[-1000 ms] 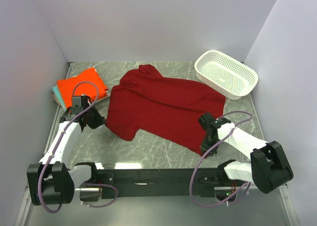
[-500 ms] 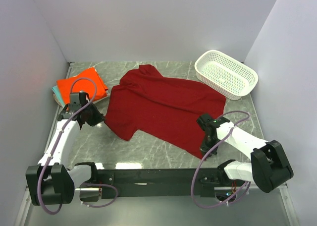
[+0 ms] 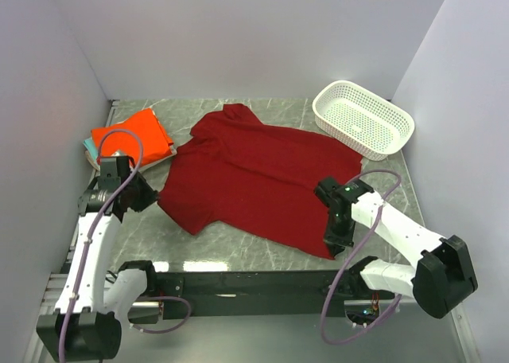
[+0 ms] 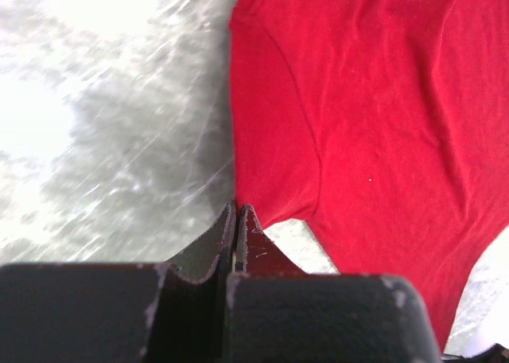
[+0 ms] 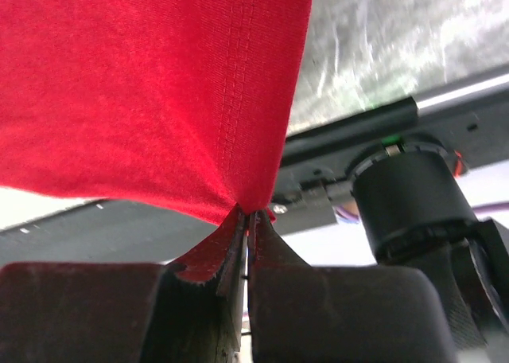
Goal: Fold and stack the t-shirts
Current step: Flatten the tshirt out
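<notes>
**Item 1: crimson t-shirt** (image 3: 254, 180). It lies spread across the middle of the marble table (image 3: 238, 247). The collar points to 10 o'clock and the hem runs along the 4 o'clock side. It sits mostly flat, with shallow creases.

**Item 2: left gripper** (image 3: 147, 197). You will find it at 8 o'clock of the crimson t-shirt. Its jaws are pressed together on the edge of the near sleeve. The left wrist view shows the red cloth running straight into the closed tips.

**Item 3: right gripper** (image 3: 334, 240). It sits at 5 o'clock of the crimson t-shirt. Its jaws are pinched tight on the hem corner. In the right wrist view the stitched hem fans out from between the tips.

**Item 4: orange t-shirt** (image 3: 131, 138). It is folded into a rectangle at 10 o'clock of the table, topping a small stack. It lies just beside the crimson sleeve, though you cannot tell whether they touch.

**Item 5: teal t-shirt** (image 3: 87, 146). It is folded under the orange t-shirt, and only a thin edge shows at the stack's 9 o'clock side.

**Item 6: white basket** (image 3: 362, 128). It is made of perforated plastic and stands at 2 o'clock of the table, near the crimson hem.
</notes>
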Motion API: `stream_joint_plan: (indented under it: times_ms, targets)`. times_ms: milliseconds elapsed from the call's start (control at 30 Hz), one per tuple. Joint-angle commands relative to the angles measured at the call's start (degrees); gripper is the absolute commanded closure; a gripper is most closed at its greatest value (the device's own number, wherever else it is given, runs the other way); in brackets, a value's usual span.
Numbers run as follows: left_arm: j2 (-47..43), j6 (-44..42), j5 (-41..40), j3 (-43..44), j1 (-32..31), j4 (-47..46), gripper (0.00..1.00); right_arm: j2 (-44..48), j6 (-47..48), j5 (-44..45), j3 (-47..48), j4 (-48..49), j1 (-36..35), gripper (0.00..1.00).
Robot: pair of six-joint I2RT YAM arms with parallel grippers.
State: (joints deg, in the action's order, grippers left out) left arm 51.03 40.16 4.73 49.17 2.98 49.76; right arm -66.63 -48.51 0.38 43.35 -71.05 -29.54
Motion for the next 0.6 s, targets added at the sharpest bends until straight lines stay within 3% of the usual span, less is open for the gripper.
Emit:
stream_joint_plan:
  times_ms: [0,267,567]
  targets:
    - [-3.47,0.71,-3.84,3.21,0.27,5.87,1.0,1.85,-0.53,-0.21,2.61,-5.94,-2.1,1.0]
    - [-8.3,-1.31,-7.89,6.12,0.18,14.83,1.0,5.02,-4.13,-4.86,0.51,-7.79,-7.99,1.0]
    - [-9.02,-2.89,-5.26,2.25,0.27,14.06,1.0,8.18,-6.42,-6.35,-2.13,-7.0,-8.87,1.0]
